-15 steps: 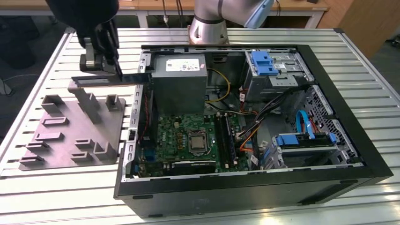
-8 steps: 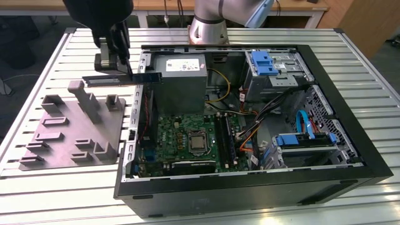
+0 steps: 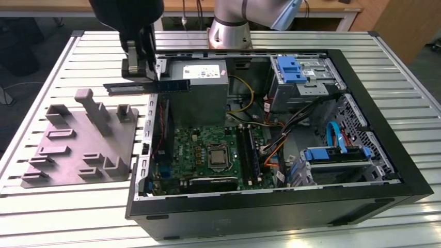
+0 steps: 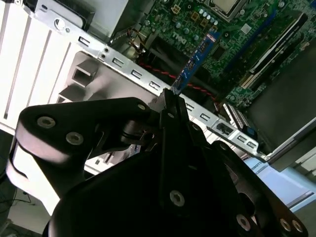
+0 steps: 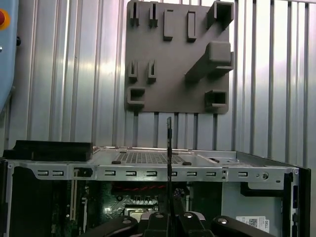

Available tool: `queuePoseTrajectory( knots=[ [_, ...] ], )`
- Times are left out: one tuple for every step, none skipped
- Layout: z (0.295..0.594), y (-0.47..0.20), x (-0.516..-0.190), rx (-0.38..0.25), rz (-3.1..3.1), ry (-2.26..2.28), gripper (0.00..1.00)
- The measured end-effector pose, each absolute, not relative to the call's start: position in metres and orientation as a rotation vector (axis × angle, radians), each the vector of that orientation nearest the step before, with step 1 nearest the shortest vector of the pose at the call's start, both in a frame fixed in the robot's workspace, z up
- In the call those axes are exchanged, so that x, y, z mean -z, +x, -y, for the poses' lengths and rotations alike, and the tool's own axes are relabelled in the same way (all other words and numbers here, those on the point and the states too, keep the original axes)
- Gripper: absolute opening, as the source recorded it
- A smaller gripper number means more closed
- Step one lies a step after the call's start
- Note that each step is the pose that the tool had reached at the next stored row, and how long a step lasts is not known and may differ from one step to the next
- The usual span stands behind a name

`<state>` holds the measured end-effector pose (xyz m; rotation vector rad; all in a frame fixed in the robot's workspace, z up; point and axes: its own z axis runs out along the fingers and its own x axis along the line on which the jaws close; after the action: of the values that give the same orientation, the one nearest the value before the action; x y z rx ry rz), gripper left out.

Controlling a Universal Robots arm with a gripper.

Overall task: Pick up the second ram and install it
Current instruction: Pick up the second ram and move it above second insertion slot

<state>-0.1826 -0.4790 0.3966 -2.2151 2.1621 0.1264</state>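
Probably light, stiff yet fragile, the second ram [image 3: 175, 86] hangs upper left in the exterior view. The gripper [image 3: 143, 76] is clamped on its flat faces.

Little print legible anywhere. White label [image 3: 204, 72] with fine dark lines on top of the power supply [image 3: 200, 103], at the far side of the open computer case [image 3: 276, 212], toward the exterior view's left. White sticker [image 5: 256, 223] on the case wall in the first wrist view, only its "DELL" readable.
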Motion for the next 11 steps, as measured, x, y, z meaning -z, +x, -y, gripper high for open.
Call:
queuePoseTrajectory(
  knots=[
    [0.479, -0.18, -0.397, -0.126, -2.162, -2.215, 0.14],
    [0.479, -0.178, -0.397, -0.126, -2.162, -2.215, 0.14],
    [0.479, -0.175, -0.397, -0.126, -2.162, -2.215, 0.14],
    [0.479, -0.173, -0.397, -0.126, -2.162, -2.215, 0.14],
    [0.479, -0.171, -0.397, -0.126, -2.162, -2.215, 0.14],
    [0.479, -0.168, -0.397, -0.126, -2.162, -2.215, 0.14],
    [0.479, -0.166, -0.397, -0.126, -2.162, -2.215, 0.14],
    [0.479, -0.163, -0.397, -0.126, -2.162, -2.215, 0.14],
    [0.479, -0.161, -0.396, -0.126, -2.162, -2.215, 0.14],
    [0.479, -0.159, -0.396, -0.126, -2.162, -2.215, 0.14],
    [0.479, -0.157, -0.397, -0.126, -2.162, -2.215, 0.14]
  ],
)
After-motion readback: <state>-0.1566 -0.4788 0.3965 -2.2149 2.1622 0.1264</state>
